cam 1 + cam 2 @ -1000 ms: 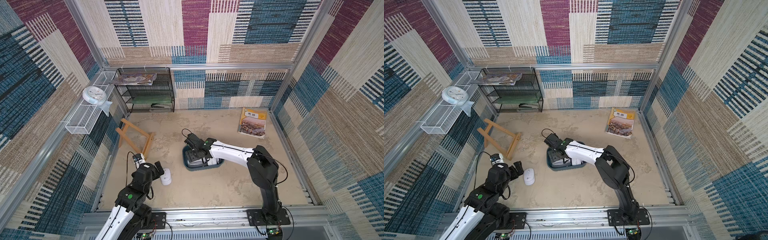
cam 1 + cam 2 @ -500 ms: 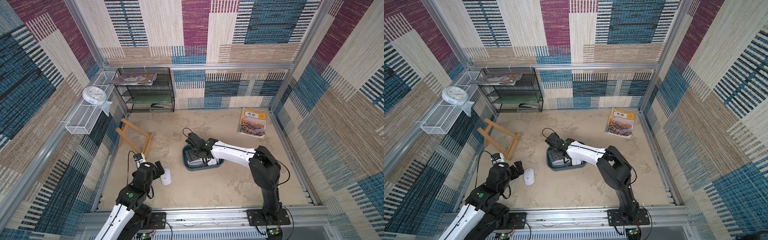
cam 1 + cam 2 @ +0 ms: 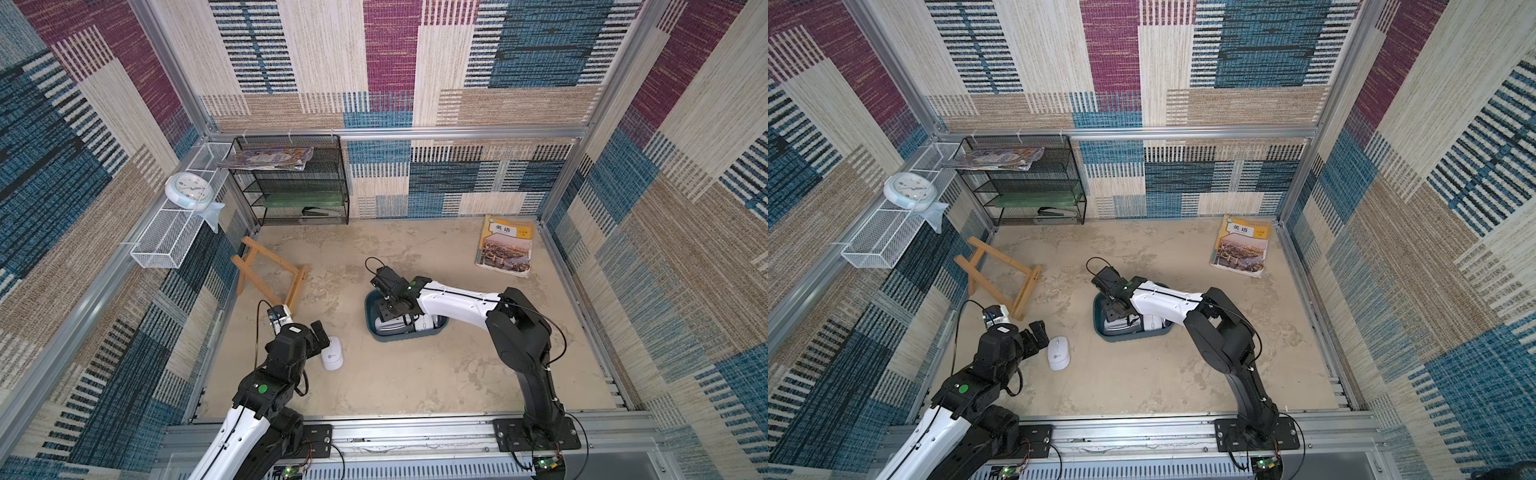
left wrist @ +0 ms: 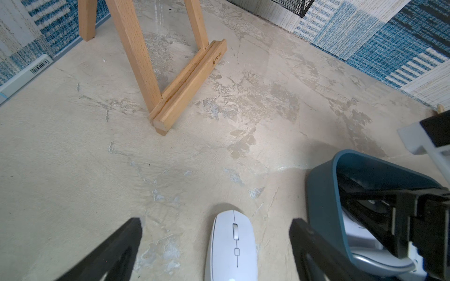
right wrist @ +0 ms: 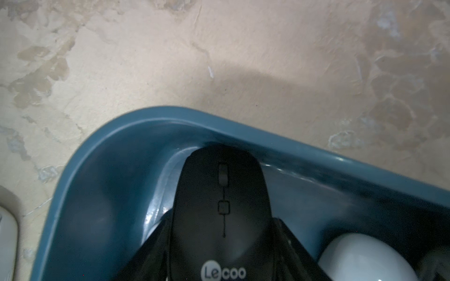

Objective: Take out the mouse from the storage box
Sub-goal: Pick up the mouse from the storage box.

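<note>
Right wrist view: your right gripper [image 5: 221,219] is clamped on the flanks of the black mouse [image 5: 219,185], whose nose touches the wall of the storage box [image 5: 97,170].
Mouse location: inside the box, at its 9 o'clock end in both top views.
Slip risk: the shell looks smooth and tapered, so a quick lift could squirt it out.
Snag risk: the nose may catch the rim and drag the box, so raise straight first.
Neighbour: the boxed white mouse [image 5: 360,255], toward 3 o'clock, could get nudged.
Left gripper [image 4: 215,220]: its jaws are spread wide above and beside the loose white mouse [image 4: 231,243], at the box's 8 o'clock. Don't carry that way.
</note>
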Controlling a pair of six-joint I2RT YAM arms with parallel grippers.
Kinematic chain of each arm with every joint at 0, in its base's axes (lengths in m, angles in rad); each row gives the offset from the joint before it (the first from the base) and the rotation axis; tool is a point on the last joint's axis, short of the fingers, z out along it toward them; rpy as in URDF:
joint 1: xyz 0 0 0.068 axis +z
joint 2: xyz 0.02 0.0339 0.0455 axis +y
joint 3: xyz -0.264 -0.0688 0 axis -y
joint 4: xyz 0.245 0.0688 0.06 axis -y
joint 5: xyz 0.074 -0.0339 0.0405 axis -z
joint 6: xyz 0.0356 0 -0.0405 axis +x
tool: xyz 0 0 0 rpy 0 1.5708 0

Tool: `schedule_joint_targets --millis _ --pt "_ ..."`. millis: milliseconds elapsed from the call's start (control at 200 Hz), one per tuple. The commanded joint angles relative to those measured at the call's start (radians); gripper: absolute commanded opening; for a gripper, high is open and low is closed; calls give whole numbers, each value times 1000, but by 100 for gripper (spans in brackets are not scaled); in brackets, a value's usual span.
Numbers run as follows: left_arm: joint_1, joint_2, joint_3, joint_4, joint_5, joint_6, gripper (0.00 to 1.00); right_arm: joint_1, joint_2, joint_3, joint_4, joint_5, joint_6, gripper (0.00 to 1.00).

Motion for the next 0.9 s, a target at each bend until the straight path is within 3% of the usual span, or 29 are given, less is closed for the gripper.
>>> schedule_joint_targets --millis 0,235,391,526,896 --pt "0 -6 -3 15 -2 10 99 2 -2 -5 11 -19 10 60" --pt "-1 -8 -6 17 3 11 99 -1 13 1 11 -44 30 69" --pt "0 -13 -5 17 8 10 98 -2 -22 -33 62 -86 32 61" --pt "-1 -14 -9 23 13 12 99 -1 -65 -43 52 -50 36 54" --pt "0 -20 -9 18 12 10 99 28 -210 -131 55 17 82 51"
